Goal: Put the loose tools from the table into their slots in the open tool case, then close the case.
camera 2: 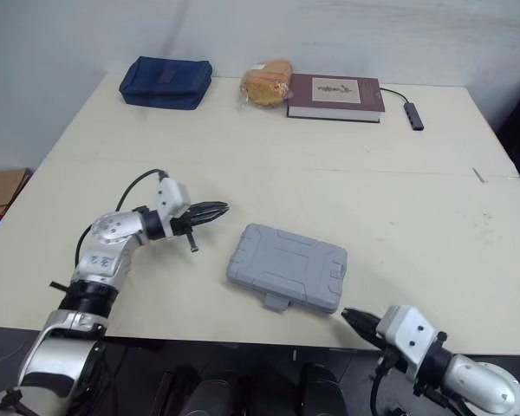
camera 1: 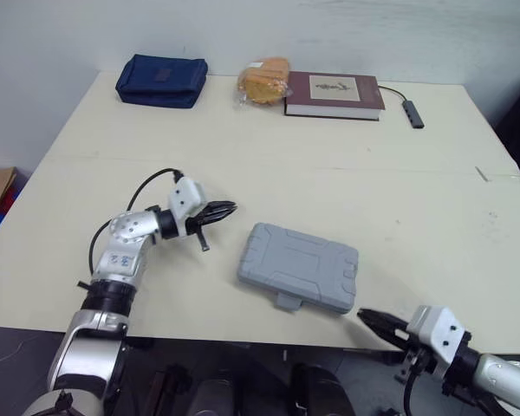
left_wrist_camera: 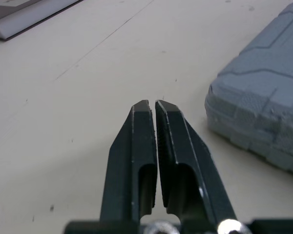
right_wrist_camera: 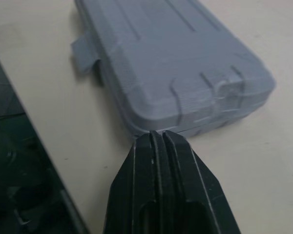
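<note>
Tool case [camera 1: 299, 267]: lid down. Right gripper [camera 1: 364, 315]: pinched empty, case corner just ahead. Left gripper [camera 1: 231, 207]: likewise. Bring both to opposite case corners.

Table [camera 1: 399, 199]: cream top, one seam running across its width.
Tool case [camera 1: 299, 266]: grey, lid shut, lying flat near the front edge.
Pouch [camera 1: 162, 81]: dark blue, far left corner.
Wrapped bread [camera 1: 264, 81]: just beside the book.
Book [camera 1: 334, 94]: maroon, along the far edge.
Adapter [camera 1: 413, 113]: dark, cabled, right of the book.
</note>
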Controlling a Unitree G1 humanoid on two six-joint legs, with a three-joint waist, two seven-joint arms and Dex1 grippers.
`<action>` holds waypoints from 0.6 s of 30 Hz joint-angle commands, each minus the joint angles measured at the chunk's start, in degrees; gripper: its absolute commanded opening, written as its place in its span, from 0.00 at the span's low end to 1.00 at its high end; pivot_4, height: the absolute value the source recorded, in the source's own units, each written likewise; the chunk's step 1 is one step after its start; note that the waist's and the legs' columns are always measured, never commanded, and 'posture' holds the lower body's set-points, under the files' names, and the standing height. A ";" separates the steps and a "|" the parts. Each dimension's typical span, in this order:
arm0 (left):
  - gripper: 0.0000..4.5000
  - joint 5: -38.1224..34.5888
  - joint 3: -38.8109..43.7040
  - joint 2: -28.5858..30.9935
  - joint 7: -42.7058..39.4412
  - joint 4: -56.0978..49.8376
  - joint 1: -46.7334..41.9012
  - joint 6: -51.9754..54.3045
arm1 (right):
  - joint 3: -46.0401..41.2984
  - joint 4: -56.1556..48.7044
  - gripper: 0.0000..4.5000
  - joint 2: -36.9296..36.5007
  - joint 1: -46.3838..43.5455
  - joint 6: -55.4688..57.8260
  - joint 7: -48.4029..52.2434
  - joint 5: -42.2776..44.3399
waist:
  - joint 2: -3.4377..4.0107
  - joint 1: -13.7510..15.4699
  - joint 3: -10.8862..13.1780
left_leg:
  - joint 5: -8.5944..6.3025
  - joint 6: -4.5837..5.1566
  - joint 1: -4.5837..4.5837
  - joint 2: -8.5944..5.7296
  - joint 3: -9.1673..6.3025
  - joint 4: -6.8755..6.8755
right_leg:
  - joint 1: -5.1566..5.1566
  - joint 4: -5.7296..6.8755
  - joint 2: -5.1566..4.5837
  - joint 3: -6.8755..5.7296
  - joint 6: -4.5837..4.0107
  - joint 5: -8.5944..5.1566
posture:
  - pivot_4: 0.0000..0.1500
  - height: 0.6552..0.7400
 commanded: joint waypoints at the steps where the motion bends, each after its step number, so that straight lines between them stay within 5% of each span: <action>1: 0.01 3.29 -2.84 -2.65 0.02 5.50 -4.47 1.20 | 3.83 -1.57 0.01 0.43 -2.59 3.15 2.32 -2.05 | 0.00 -0.02 0.00 | 0.01 0.02 -0.01 -0.02 0.02 0.00 | -0.01 0.00 -0.01 0.01 0.03 0.01 | 1.00 1.00; 10: 0.01 9.09 -5.88 -8.99 -2.06 23.86 -12.87 -14.37 | 7.32 5.61 0.01 3.60 -10.74 2.14 4.27 -9.05 | -0.11 0.01 0.06 | 0.03 0.09 -0.11 -0.08 0.05 0.11 | -0.03 -0.06 -0.05 -0.03 0.14 0.08 | 1.00 1.00; 18: 0.01 8.48 -5.29 -7.90 -10.99 26.81 -12.38 -17.58 | 6.35 15.68 0.01 5.57 -20.67 -0.55 3.75 -14.16 | -0.11 -0.24 0.06 | 0.03 0.13 -0.10 -0.07 0.11 0.20 | 0.00 -0.10 -0.04 0.01 0.19 0.19 | 1.00 1.00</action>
